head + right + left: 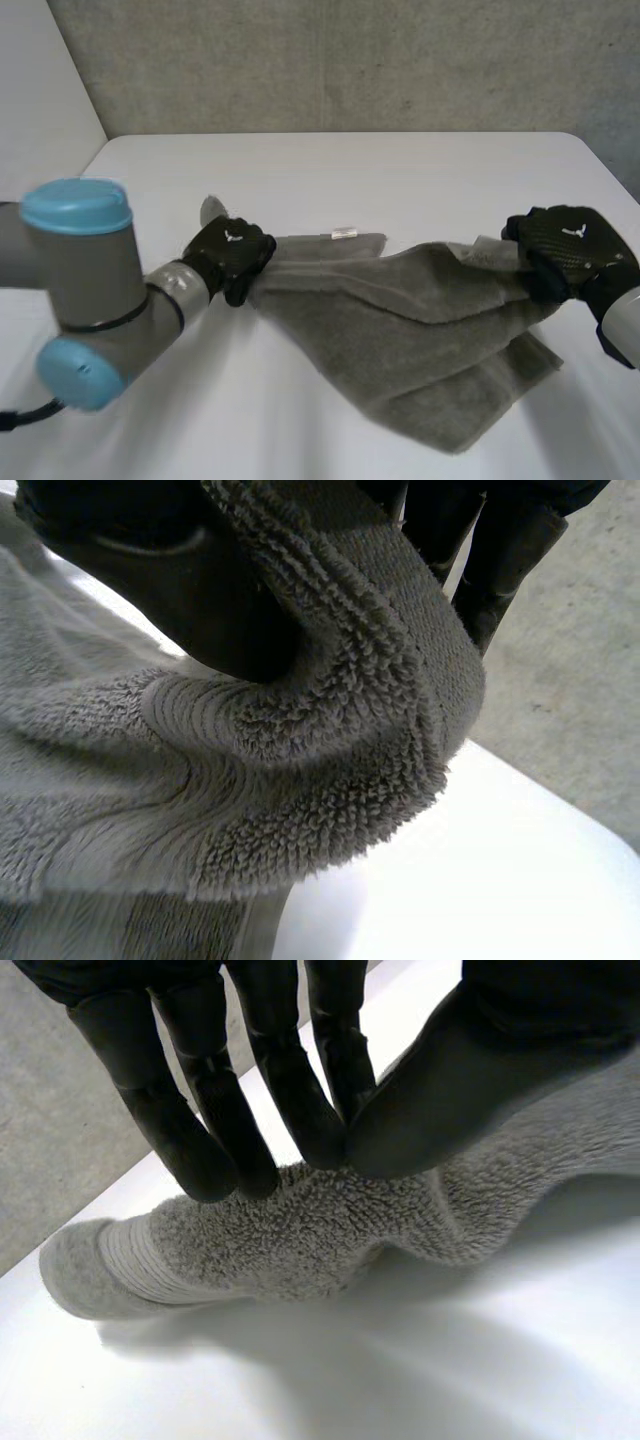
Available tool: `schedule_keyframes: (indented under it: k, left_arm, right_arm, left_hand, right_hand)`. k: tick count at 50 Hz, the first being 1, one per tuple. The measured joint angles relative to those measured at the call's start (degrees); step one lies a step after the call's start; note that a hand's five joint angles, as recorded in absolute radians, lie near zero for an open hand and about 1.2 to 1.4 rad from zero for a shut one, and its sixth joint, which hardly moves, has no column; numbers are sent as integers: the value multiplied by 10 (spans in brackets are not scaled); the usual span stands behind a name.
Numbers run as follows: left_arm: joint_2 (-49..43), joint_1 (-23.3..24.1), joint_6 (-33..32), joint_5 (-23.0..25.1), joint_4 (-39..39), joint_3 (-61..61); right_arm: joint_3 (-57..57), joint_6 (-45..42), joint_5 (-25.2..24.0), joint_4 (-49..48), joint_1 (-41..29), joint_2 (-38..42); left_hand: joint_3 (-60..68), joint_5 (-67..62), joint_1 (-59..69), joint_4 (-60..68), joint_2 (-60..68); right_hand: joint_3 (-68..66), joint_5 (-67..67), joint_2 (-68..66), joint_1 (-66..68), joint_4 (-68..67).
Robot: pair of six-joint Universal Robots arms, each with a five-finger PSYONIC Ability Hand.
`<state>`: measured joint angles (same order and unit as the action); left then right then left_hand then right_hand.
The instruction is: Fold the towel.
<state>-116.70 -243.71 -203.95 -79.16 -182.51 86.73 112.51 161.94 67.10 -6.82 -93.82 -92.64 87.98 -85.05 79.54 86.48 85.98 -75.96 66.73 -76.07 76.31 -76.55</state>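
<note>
A grey terry towel (420, 340) lies rumpled across the white table (350, 170), sagging toward the front edge. My left hand (230, 255) sits at the towel's left corner; in the left wrist view its fingers (200, 1110) and thumb pinch the towel's edge (300, 1230). My right hand (565, 250) is at the towel's right corner, lifted a little off the table. In the right wrist view the thumb (170, 580) presses the towel's corner (330, 740) against the fingers (500, 560), and the cloth drapes over them.
A small white label (344, 234) shows on the towel's back edge. A grey wall (350, 60) runs behind the table. Bare tabletop lies behind the towel and to the front left.
</note>
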Motion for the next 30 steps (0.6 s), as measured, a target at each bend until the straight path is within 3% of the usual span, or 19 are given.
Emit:
schedule_keyframes:
  k: [7,13,16,18,19,21,30]
  left_arm:
    - [104,55,24,1,-1,134]
    - [127,104,39,0,-2,186]
    - [130,120,42,-2,-2,193]
    - [134,123,43,-3,-2,192]
    - [139,119,43,-4,-2,190]
    - [147,108,43,-5,-2,186]
    - [197,1,42,-5,-2,170]
  right_arm:
    - [-54,-3,-12,60,13,19]
    - [-97,-6,-40,115,20,57]
    - [-116,-8,-51,137,21,72]
    - [-126,-9,-55,148,21,77]
    - [-134,-9,-56,155,20,79]
    - [-142,-9,-56,160,20,78]
    - [-175,-9,-53,162,10,32]
  left_hand:
    - [1,0,0,0,0]
    - [1,0,0,0,0]
    - [-48,36,-27,-43,-49]
    - [-236,220,-196,-238,-235]
    - [-375,355,-313,-377,-358]
    - [-463,439,-382,-456,-443]
    - [-572,550,-481,-544,-548]
  right_hand:
    - [0,0,0,0,0]
    - [15,-22,20,-20,21]
    - [220,-234,226,-236,226]
    - [342,-360,347,-348,347]
    - [441,-462,445,-443,447]
    - [499,-523,501,-501,505]
    - [532,-573,535,-537,555]
